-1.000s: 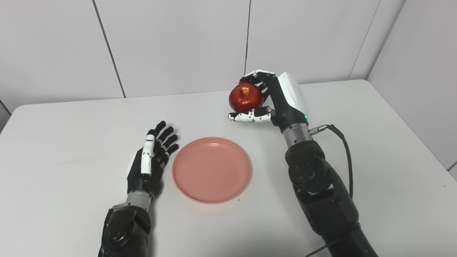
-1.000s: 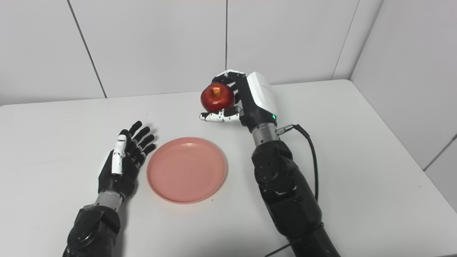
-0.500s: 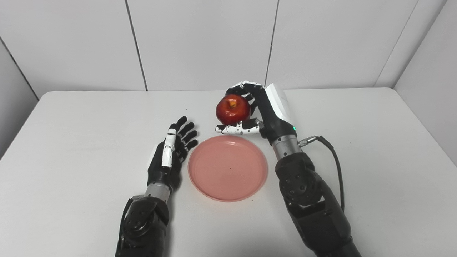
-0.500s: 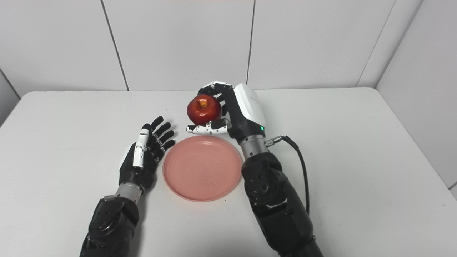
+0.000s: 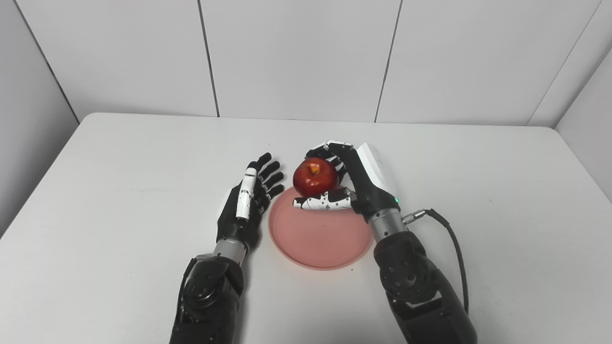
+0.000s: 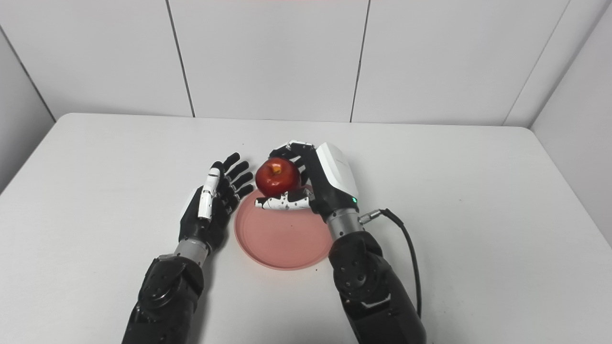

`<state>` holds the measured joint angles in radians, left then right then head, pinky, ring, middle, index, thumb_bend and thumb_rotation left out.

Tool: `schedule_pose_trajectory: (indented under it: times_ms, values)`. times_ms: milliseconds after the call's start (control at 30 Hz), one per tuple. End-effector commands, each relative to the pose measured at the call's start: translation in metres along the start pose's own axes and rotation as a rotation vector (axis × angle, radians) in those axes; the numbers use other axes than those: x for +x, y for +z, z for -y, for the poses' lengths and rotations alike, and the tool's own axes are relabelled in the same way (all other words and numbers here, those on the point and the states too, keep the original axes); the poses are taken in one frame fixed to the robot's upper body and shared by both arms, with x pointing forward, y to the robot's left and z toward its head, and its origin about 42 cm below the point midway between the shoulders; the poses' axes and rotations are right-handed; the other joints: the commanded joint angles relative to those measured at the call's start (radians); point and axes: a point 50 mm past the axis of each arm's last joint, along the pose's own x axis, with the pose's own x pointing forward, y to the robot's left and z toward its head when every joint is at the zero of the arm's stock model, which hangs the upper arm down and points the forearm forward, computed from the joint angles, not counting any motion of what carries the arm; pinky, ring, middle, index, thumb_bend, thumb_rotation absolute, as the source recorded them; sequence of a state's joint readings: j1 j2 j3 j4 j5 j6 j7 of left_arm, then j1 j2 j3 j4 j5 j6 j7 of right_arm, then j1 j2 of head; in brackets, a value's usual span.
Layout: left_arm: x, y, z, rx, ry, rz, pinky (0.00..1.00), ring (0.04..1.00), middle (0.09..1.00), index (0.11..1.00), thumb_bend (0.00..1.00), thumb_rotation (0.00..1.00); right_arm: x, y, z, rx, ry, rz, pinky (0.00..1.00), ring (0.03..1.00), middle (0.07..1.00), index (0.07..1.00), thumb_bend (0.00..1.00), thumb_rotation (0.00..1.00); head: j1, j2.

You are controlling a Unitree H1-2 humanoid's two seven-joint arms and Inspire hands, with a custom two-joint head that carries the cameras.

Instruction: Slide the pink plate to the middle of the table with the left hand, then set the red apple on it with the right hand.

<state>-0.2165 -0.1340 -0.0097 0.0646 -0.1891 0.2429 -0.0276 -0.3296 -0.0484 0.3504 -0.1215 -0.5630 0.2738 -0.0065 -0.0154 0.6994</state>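
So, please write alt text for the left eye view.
The right hand holds a shiny red apple over the far edge of a round pink plate on a white table. The open left hand rests beside the plate.

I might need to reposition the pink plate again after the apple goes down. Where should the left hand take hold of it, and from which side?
Probably the pink plate's left rim, approached from the left. The plate is shallow and lies flat on the table, so a sideways push suits it. The open left hand already sits beside that edge, while the right hand holds the red apple over the far part.
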Motion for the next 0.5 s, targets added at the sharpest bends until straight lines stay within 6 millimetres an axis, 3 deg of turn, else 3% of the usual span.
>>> schedule_pose_trajectory:
  times_ms: [0,467]
  values:
    - [0.002,-0.001,0.006,-0.016,0.0,-0.016,0.86,0.874,0.881,0.86,0.36,1.0,0.007,0.015,0.006,0.004,-0.016,0.098,0.34,0.418,0.459,0.514,0.53,0.0,0.004,0.004]
    - [0.003,0.001,0.007,0.009,0.007,-0.011,0.85,0.87,0.874,0.865,0.36,1.0,-0.002,-0.003,-0.005,0.011,0.045,0.042,0.34,0.408,0.446,0.53,0.52,0.0,0.009,0.011]
